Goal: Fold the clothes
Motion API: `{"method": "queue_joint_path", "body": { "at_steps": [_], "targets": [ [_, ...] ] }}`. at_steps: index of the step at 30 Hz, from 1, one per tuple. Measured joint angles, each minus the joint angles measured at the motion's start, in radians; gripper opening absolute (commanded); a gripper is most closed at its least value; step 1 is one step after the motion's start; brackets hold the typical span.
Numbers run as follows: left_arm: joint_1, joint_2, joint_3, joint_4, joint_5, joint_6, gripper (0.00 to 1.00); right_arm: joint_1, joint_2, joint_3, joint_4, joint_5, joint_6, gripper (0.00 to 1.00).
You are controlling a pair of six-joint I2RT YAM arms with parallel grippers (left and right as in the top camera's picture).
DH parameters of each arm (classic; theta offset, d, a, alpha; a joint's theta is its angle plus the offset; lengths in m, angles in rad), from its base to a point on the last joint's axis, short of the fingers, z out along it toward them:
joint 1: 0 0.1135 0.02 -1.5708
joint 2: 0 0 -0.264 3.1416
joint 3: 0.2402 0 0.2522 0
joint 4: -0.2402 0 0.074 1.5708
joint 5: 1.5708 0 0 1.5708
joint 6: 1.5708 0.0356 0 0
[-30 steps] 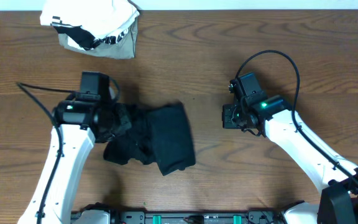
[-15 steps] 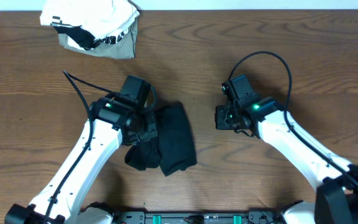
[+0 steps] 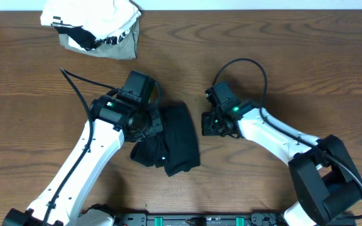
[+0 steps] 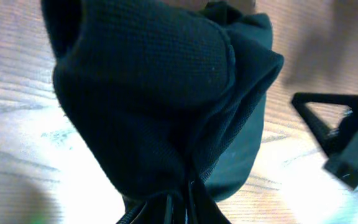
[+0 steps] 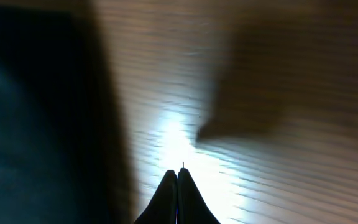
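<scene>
The clothes (image 3: 180, 139), a plain black garment, lie bunched in a narrow heap at the table's middle. My left gripper (image 3: 149, 123) sits at the heap's upper left edge, shut on a gathered fold of the black fabric. In the left wrist view the clothes (image 4: 154, 93) balloon up from the pinched jaws of my left gripper (image 4: 182, 202). Just right of the heap, my right gripper (image 3: 207, 123) is low over bare wood, shut and holding nothing. In the right wrist view my right gripper (image 5: 178, 177) has its tips pressed together, with the clothes (image 5: 36, 124) dark at the left.
A white-and-grey bundle (image 3: 96, 28) with striped trim lies at the back left. The left arm's cable (image 3: 83, 85) arcs over the wooden table (image 3: 294, 56). The right gripper's body (image 4: 347, 146) shows at the right of the left wrist view.
My left gripper has carried its fold rightwards over the garment, narrowing the heap. My right gripper has slid left to the garment's right edge and closed fully.
</scene>
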Motion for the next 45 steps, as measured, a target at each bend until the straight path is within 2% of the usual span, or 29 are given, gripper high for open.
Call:
{"method": "queue_joint_path", "body": {
  "at_steps": [12,23,24,27,30,32,40,45],
  "targets": [
    [-0.058,0.085,0.0,0.057,0.0,-0.058,0.06,0.094,0.005,0.0,0.029,-0.014,0.095,0.02],
    [-0.117,0.116,0.0,0.133,0.0,-0.123,0.07,0.109,0.005,0.0,0.059,-0.027,0.138,0.01],
    [-0.126,0.116,0.0,0.144,0.0,-0.132,0.08,0.11,0.005,0.0,0.06,-0.029,0.143,0.01],
    [-0.152,0.116,0.0,0.174,0.0,-0.153,0.24,0.11,0.005,0.0,0.06,-0.032,0.152,0.01],
    [-0.171,0.116,0.001,0.198,0.005,-0.169,0.24,0.11,0.005,0.0,0.06,-0.036,0.155,0.01],
    [-0.179,0.116,0.001,0.2,0.005,-0.173,0.32,0.11,0.005,0.0,0.06,-0.039,0.156,0.01],
    [-0.182,0.116,0.001,0.203,0.005,-0.178,0.32,0.11,0.005,0.0,0.041,-0.037,0.163,0.01],
    [-0.182,0.105,0.001,0.202,0.005,-0.14,0.33,0.097,0.004,0.0,-0.013,-0.011,0.164,0.01]
  ]
}}
